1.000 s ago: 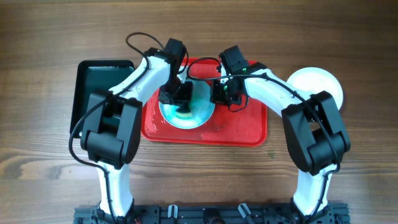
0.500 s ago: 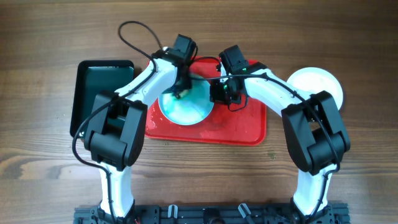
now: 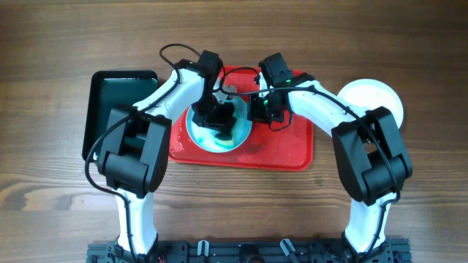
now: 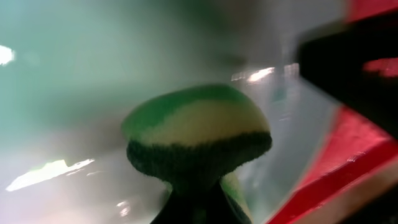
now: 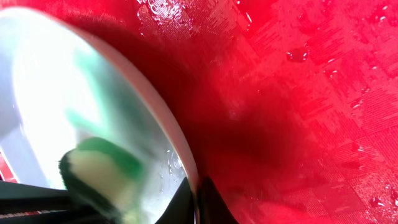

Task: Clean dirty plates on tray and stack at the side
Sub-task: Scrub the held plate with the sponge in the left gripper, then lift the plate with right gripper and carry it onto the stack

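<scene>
One plate [image 3: 205,136] lies tilted on the left of the red tray [image 3: 285,142], with green smears and wet streaks on it. My left gripper [image 3: 219,119] is shut on a green-and-yellow sponge [image 4: 199,134] and presses it onto the plate's face [image 4: 74,74]. My right gripper [image 3: 257,109] is shut on the plate's right rim [image 5: 186,155] and holds that edge up off the tray [image 5: 298,93]. The sponge also shows in the right wrist view [image 5: 93,171]. White plates [image 3: 373,98] sit on the table to the right of the tray; I cannot tell how many.
A dark-green rectangular tray [image 3: 121,109] lies on the wooden table left of the red tray. Water droplets cover the red tray's surface [image 5: 323,68]. Both arms cross over the tray's far edge.
My left gripper swept with the sponge to the plate's far edge, then back down onto its middle. The right gripper has stayed on the rim.
</scene>
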`<action>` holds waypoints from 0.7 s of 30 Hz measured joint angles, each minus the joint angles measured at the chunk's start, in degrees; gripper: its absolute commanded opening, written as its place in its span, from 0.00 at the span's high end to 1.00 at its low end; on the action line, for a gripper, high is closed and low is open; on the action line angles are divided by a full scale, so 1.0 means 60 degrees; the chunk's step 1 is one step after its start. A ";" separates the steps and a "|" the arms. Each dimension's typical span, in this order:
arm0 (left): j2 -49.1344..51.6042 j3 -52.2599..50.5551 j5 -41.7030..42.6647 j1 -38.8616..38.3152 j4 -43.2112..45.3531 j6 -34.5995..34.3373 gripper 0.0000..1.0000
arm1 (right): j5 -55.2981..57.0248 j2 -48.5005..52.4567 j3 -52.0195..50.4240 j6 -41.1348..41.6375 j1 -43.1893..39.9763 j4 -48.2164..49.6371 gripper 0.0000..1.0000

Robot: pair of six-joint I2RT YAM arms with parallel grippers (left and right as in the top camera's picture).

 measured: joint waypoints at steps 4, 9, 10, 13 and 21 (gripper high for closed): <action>0.0015 -0.0033 -0.0146 -0.0004 0.1413 -0.0776 0.96 | 0.0091 0.0000 0.0000 0.0182 -0.0018 0.0047 0.96; 0.0157 0.1410 -0.3045 0.0124 0.0324 -0.2524 0.96 | 0.0189 0.0000 0.0000 0.0470 -0.0015 -0.0007 0.96; 0.0189 0.2080 -0.3537 0.0302 -0.0080 -0.2721 0.96 | 0.0215 0.0000 0.0000 0.0532 -0.0015 -0.0033 0.96; 0.0153 0.4084 -0.4477 0.0856 -0.1333 -0.3085 0.96 | 0.0251 0.0000 0.0000 0.0572 -0.0015 -0.0080 0.96; 0.0011 0.4707 -0.4619 0.1188 -0.2554 -0.3421 0.96 | 0.4258 -0.2178 -0.0069 0.0018 0.0182 -0.1617 0.96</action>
